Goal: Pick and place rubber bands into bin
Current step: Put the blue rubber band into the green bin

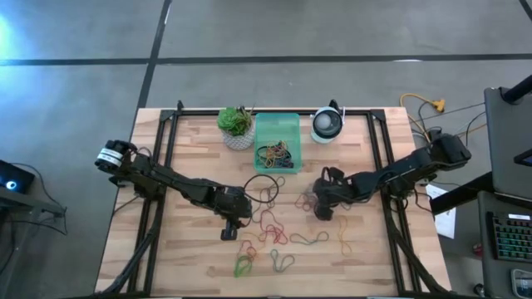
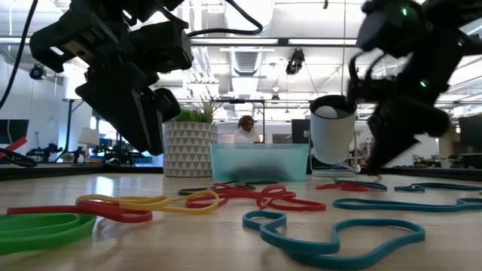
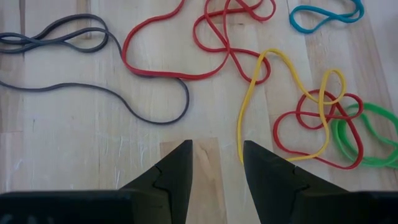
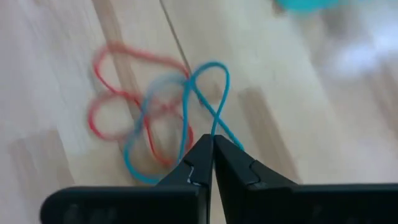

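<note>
Seen from above, the right gripper (image 1: 320, 208) sits just right of the frame's centre, low over the wooden table (image 1: 191, 266), its fingers pressed together and pinching a blue rubber band (image 4: 199, 99) that lies crossed over a red rubber band (image 4: 112, 118) in the right wrist view. The left gripper (image 1: 229, 233) hovers a little left of centre, fingers spread with bare wood between them; its wrist camera looks out on a yellow rubber band (image 3: 273, 106), tangled red loops (image 3: 205, 43), a dark grey band (image 3: 74, 62) and a green band (image 3: 367, 134). More loose rubber bands (image 1: 274, 237) are scattered across the lower middle of the overhead frame. The mint-green bin (image 1: 277, 124) stands at the upper middle of the table, already holding a dark tangle of bands, flanked by a white pot with a green plant (image 1: 237, 126) on its left and a round white-and-dark device (image 1: 327, 124) on its right. At table height a person (image 2: 245, 129) shows far behind the bin
</note>
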